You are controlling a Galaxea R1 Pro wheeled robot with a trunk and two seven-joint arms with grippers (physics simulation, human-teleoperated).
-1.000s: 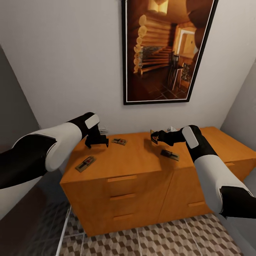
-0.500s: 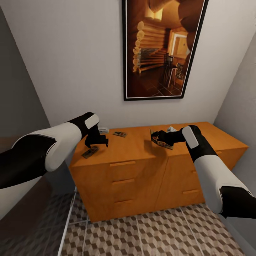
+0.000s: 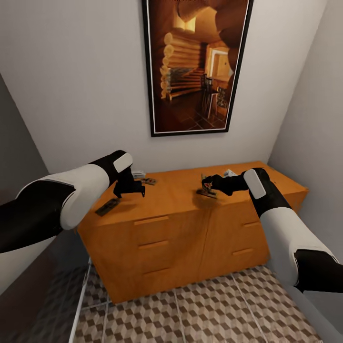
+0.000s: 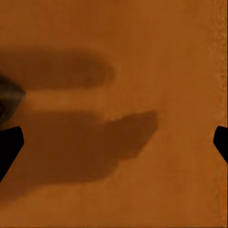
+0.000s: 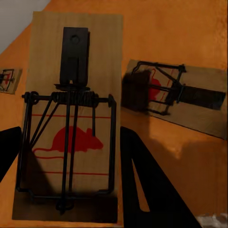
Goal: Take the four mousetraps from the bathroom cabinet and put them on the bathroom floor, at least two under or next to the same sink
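The orange-brown cabinet [image 3: 157,238] stands against the wall. My right gripper [image 3: 206,181] is shut on one mousetrap [image 5: 71,128], held upright just above the cabinet top. A second mousetrap [image 3: 207,193] lies flat right under it and is close by in the right wrist view [image 5: 175,95]. A third mousetrap [image 3: 149,181] lies near the back, beside my left gripper [image 3: 129,189], which hangs open over the bare wood [image 4: 142,57], fingers pointing down. Near the cabinet's left front edge lies another mousetrap [image 3: 107,206]. The cube-patterned bathroom floor [image 3: 214,309] spreads in front.
A large framed picture [image 3: 195,66] hangs above the cabinet. A grey wall [image 3: 309,119] closes the right side and a dark panel [image 3: 19,152] the left. A small white object [image 3: 138,175] sits at the cabinet's back edge.
The whole view has shifted: the cabinet now looks farther off and more to the left, so the camera moved. Both arms keep their pose, with the trap still in the right gripper.
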